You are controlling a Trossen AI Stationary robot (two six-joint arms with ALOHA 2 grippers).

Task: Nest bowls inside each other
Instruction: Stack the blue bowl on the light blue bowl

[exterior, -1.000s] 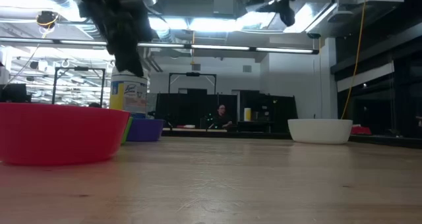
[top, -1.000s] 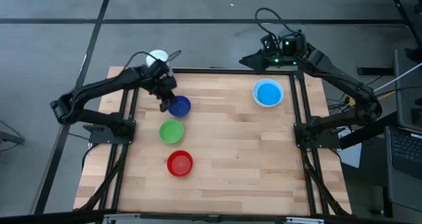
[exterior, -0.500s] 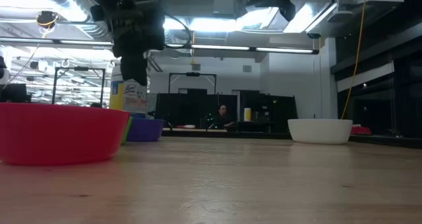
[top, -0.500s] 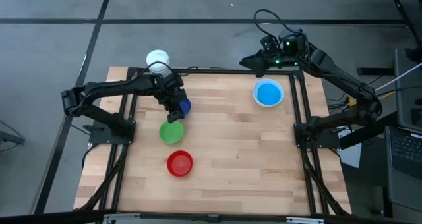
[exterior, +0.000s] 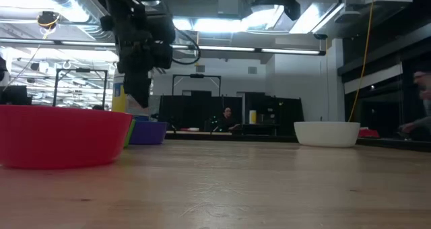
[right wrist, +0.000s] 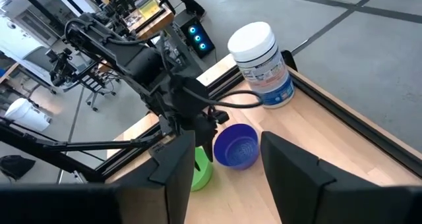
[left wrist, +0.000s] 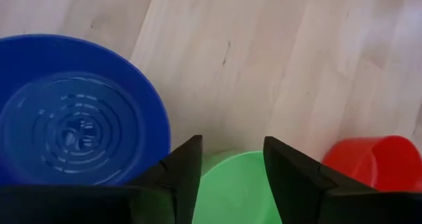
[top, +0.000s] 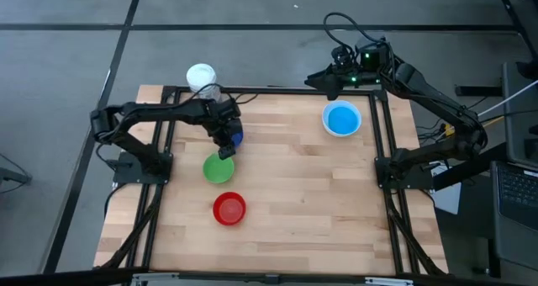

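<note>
The dark blue bowl (top: 234, 136) and the green bowl (top: 218, 169) stand one behind the other on the table's left half, with the red bowl (top: 229, 209) nearer the front edge. At the far right the teal bowl (top: 341, 119) sits inside the white bowl (exterior: 326, 133). My left gripper (top: 224, 150) hangs open, pointing steeply down, over the gap between the blue and green bowls. In the left wrist view its fingers (left wrist: 181, 174) frame the green bowl's far rim (left wrist: 231, 181) from above. My right gripper (top: 317, 77) waits open, high over the far right corner.
A white-lidded cylindrical container (top: 201, 76) stands at the far left corner, just behind the blue bowl. Dark frame rails (top: 380, 135) run along the table's left and right sides. Bare wood (top: 311, 202) fills the middle and the near right.
My left gripper has gone down and toward the table's near edge, from beside the blue bowl to just above the green bowl's far rim. The bowls have stayed where they were.
</note>
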